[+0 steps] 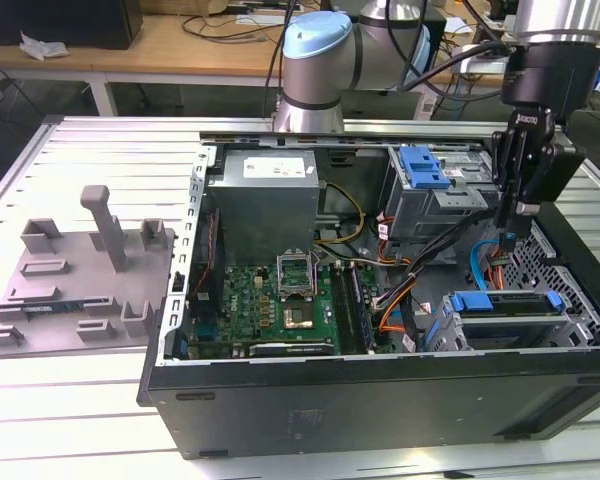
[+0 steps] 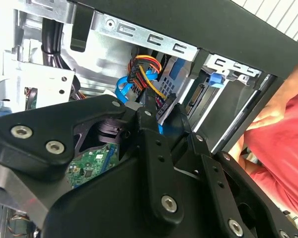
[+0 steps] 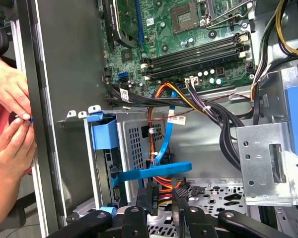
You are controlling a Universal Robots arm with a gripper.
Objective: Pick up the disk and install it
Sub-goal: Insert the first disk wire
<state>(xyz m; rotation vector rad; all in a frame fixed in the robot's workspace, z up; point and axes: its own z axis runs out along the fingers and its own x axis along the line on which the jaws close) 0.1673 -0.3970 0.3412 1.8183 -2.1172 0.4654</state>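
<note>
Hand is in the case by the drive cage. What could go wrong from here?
1. Snagging: the hand sits among the blue cable and orange-and-yellow wires; moving it may tug a connector loose.
2. A person is reaching at the case wall beside the drive cage, near the hand; a sideways move might strike them.

Blue-framed disk (image 1: 505, 315) sits in the drive cage (image 1: 450, 335).

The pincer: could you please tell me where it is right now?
In the exterior view, the pincer hangs at the exterior view's right, over the open computer case, just above the blue-framed drive bay and near the blue cable.
</note>
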